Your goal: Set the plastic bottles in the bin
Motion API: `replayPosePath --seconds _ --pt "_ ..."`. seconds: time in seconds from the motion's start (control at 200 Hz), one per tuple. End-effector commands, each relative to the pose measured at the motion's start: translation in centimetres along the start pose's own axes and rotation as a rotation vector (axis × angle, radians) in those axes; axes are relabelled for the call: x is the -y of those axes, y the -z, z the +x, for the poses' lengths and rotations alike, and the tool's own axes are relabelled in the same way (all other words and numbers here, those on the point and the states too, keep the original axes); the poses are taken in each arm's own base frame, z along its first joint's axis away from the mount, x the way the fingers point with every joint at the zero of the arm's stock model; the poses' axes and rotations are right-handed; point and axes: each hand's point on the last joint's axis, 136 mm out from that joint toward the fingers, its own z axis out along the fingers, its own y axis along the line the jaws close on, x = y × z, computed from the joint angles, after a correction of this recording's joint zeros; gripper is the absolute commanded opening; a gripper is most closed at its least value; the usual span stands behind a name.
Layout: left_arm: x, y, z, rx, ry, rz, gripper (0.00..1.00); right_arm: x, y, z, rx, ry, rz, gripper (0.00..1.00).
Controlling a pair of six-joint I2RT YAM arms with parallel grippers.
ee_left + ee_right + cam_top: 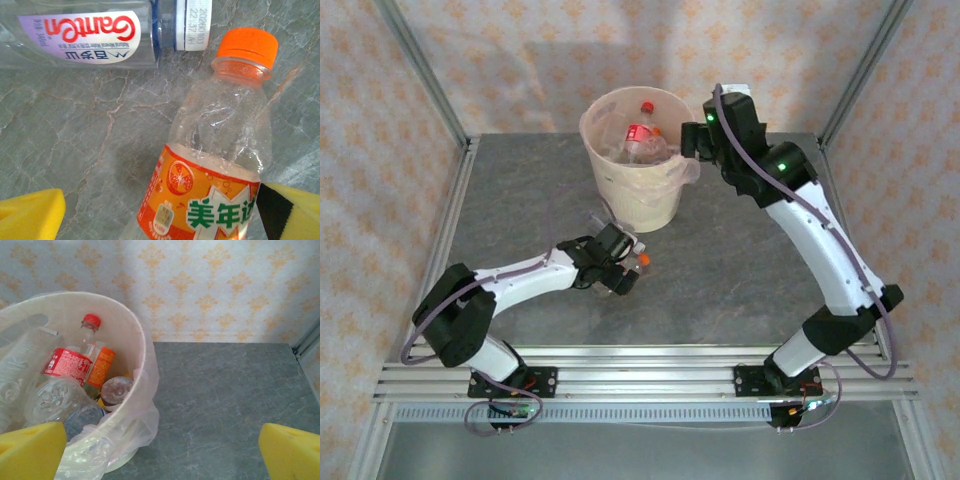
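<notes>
A grey stone-patterned tabletop point(740, 250), fenced by aluminium rails and orange-motif wallpaper, carries the cream bin point(638, 200) at its far middle. Most of the work looks done. The right wrist view shows several bottles already heaped inside the pink-lined bin point(141, 347), among them a red-capped, red-labelled bottle point(68, 365), an orange-labelled one point(101, 368) and a clear crumpled bottle point(57, 400). At least two remain on the table, just in front of the bin. The left gripper point(620, 272) is open and straddles an orange-capped bottle with an orange label point(220, 160). One yellow pad point(292, 212) is just beside the label and the other is apart, so nothing is gripped yet. Beyond it lies a clear Ganten bottle point(82, 35) on its side (its cap end is near the orange cap). The right gripper point(160, 455) hangs beside the bin's rim, spread wide and empty. Judging by this, picking up and dropping these last bottles is what is left.
</notes>
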Motion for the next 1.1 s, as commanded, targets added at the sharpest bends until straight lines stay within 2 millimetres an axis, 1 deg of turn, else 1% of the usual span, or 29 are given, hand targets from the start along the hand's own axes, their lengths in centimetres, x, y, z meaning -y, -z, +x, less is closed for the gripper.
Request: replayPosePath --seconds 0.0,0.17,0.315,0.405,0.475,0.586,0.651,0.721,0.761,0.771,0.791,0.951,0.976,1.066,1.091 --pt "0.0 -0.2 0.0 -0.032 -0.044 -0.032 1.00 2.3 2.2 -1.5 0.094 -0.091 0.042 0.99" --pt "0.5 -1.2 0.5 -0.071 -0.079 -0.059 0.98 3.9 3.3 -0.2 0.102 -0.118 0.064 0.99" --pt "1.2 -1.4 0.7 -0.079 -0.099 -0.050 0.92 4.9 4.0 1.0 0.104 -0.143 0.078 0.99" --pt "1.5 -1.6 0.9 -0.087 -0.110 -0.049 0.82 5.4 4.3 1.7 0.108 -0.162 0.078 0.99" --pt "1.8 -1.9 1.1 -0.096 -0.118 -0.050 0.79 5.6 4.5 2.2 0.112 -0.177 0.076 0.99" --pt "2.3 -2.2 1.4 -0.106 -0.136 -0.042 0.64 6.1 4.6 3.1 0.111 -0.187 0.085 0.99" --pt "2.8 -2.2 1.3 -0.102 -0.152 -0.039 0.59 6.3 4.2 3.7 0.100 -0.186 0.102 0.99" --pt "3.2 -2.0 1.1 -0.094 -0.162 -0.034 0.52 6.5 3.8 4.3 0.088 -0.186 0.117 0.99" --pt "3.4 -1.8 0.9 -0.087 -0.166 -0.031 0.51 6.5 3.6 4.7 0.081 -0.186 0.124 0.99" --pt "3.5 -1.8 0.9 -0.087 -0.168 -0.031 0.51 6.8 4.2 4.5 0.094 -0.197 0.119 0.99" --pt "3.6 -1.7 0.8 -0.082 -0.168 -0.027 0.51 7.0 4.4 4.5 0.098 -0.202 0.118 0.99" --pt "4.3 -0.7 -0.2 -0.048 -0.179 -0.017 0.48 7.6 4.2 5.6 0.085 -0.208 0.152 0.99" --pt "4.5 -0.4 -0.4 -0.039 -0.181 -0.012 0.46 7.7 4.3 5.6 0.085 -0.210 0.158 0.99" --pt "4.9 0.8 -1.2 -0.002 -0.180 0.008 0.44 8.2 4.4 5.9 0.082 -0.210 0.182 0.99" --pt "5.0 1.2 -1.5 0.010 -0.178 0.015 0.42 8.4 4.4 6.0 0.084 -0.211 0.189 0.99"
